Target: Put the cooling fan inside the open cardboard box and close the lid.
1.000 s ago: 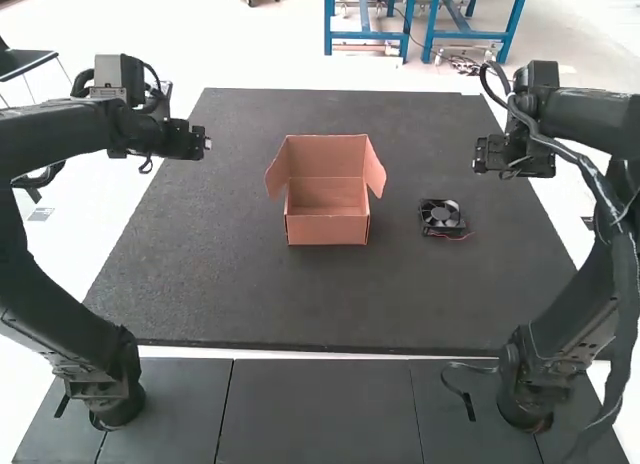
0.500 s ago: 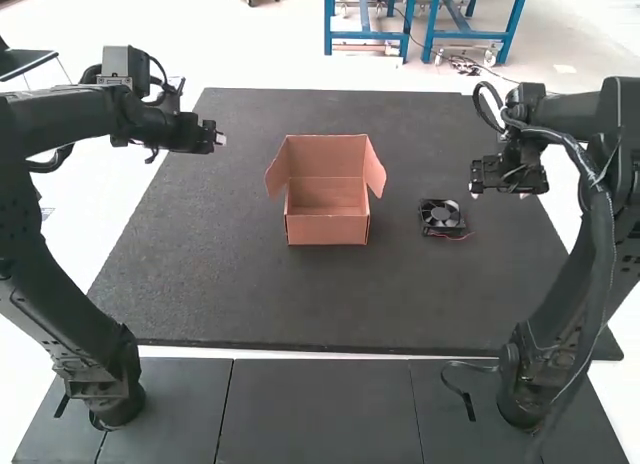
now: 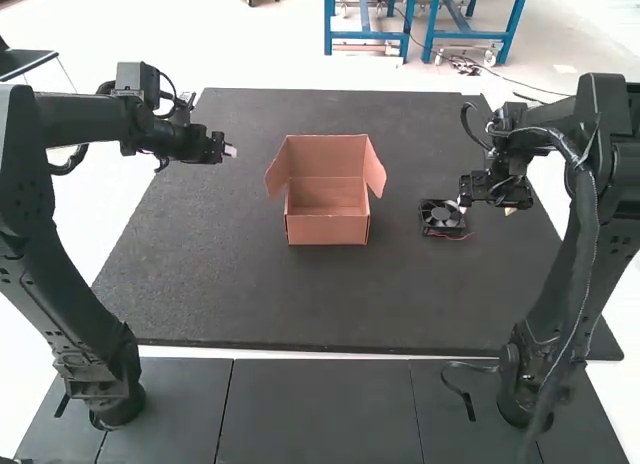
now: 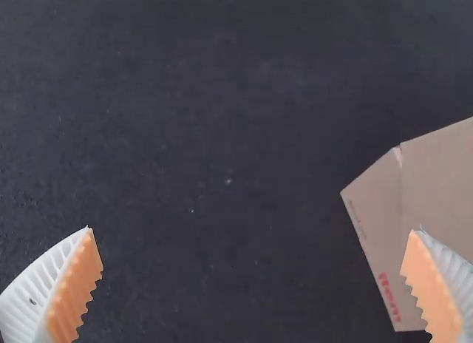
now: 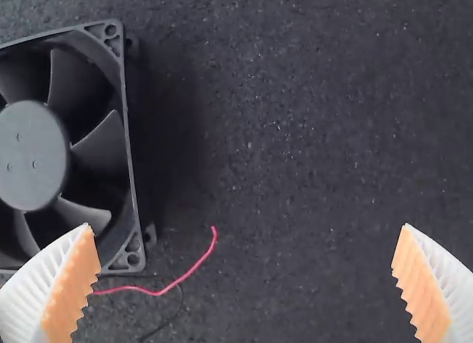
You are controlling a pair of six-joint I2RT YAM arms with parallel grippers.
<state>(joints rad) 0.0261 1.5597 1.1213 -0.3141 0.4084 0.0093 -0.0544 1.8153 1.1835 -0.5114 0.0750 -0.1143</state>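
Note:
An open brown cardboard box (image 3: 327,199) stands mid-mat with its flaps up; one flap (image 4: 414,225) shows in the left wrist view. A black square cooling fan (image 3: 441,218) with a thin red wire (image 5: 177,276) lies flat on the mat to the right of the box. My right gripper (image 3: 487,196) hangs open just right of the fan and above it; in its wrist view the fan (image 5: 63,147) lies beside one ribbed finger (image 5: 59,291). My left gripper (image 3: 222,148) is open, in the air left of the box, nothing between its fingers (image 4: 63,291).
A dark mat (image 3: 230,274) covers the table, with bare room in front of the box and fan. Pale table surface runs along the mat's left side, and dark panels border the near edge.
The right gripper has come down and leftward to just beside the fan. The left gripper has moved right, closer to the box. Box and fan have not moved.

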